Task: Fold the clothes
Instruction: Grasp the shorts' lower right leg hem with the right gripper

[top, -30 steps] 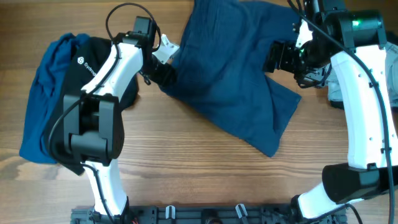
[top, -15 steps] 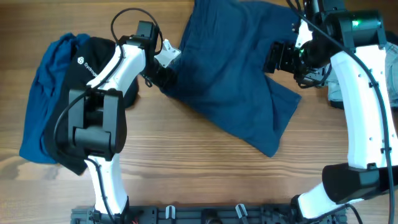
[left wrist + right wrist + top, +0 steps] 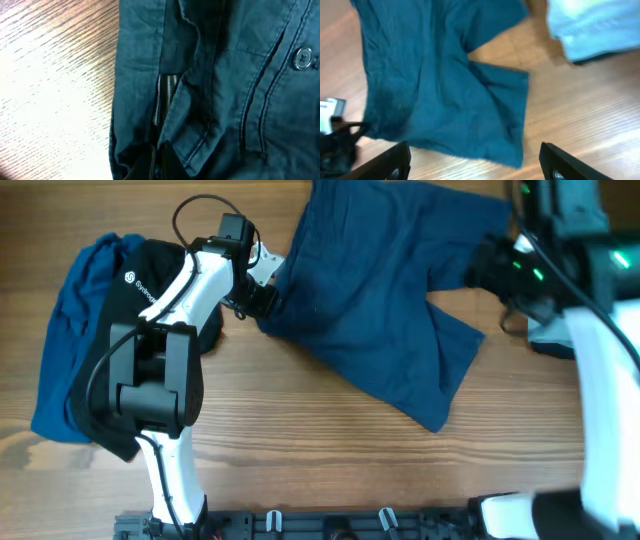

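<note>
Dark navy shorts (image 3: 370, 300) lie spread flat at the back middle of the table, one leg pointing toward the front right. My left gripper (image 3: 262, 297) sits at their left waistband edge, shut on a fold of the fabric (image 3: 156, 152); a button (image 3: 301, 57) shows nearby. A black top with a small white logo (image 3: 150, 280) lies on a royal-blue garment (image 3: 65, 340) at the left, partly under my left arm. High over the shorts' (image 3: 435, 85) right side my right gripper (image 3: 477, 167) hangs open, its fingers (image 3: 395, 162) wide apart and holding nothing.
Pale blue denim (image 3: 548, 332) lies at the right edge under my right arm and shows in the right wrist view (image 3: 592, 27). Bare wooden table (image 3: 330, 450) runs along the front, and a black rail (image 3: 330, 525) lines the near edge.
My left gripper has closed onto the waistband edge of the shorts. My right arm has pulled up and to the right, away from the shorts' right side.
</note>
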Robot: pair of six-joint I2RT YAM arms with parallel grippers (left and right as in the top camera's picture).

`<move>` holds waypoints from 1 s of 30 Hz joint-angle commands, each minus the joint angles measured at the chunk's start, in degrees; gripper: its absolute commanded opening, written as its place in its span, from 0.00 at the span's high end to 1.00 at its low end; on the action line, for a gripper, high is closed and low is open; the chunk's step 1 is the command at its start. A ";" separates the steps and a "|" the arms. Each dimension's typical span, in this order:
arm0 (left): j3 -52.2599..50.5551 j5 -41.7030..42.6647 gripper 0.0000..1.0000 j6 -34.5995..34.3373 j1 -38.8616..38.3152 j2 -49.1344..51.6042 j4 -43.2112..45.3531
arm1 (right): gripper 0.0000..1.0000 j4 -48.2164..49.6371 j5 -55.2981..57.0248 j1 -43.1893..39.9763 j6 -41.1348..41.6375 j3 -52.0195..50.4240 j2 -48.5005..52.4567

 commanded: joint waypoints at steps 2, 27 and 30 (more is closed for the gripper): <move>-0.59 -0.07 0.96 -4.13 0.39 0.57 0.20 | 0.20 -2.86 -1.29 -2.05 5.70 -1.68 -8.61; -0.59 -0.13 0.96 -12.26 1.42 0.57 4.07 | 0.32 37.83 -19.63 -2.12 6.32 -75.25 -18.97; -0.59 -0.09 0.96 -12.72 2.01 0.57 4.02 | 0.39 41.51 -19.45 -2.14 6.29 -78.34 -18.97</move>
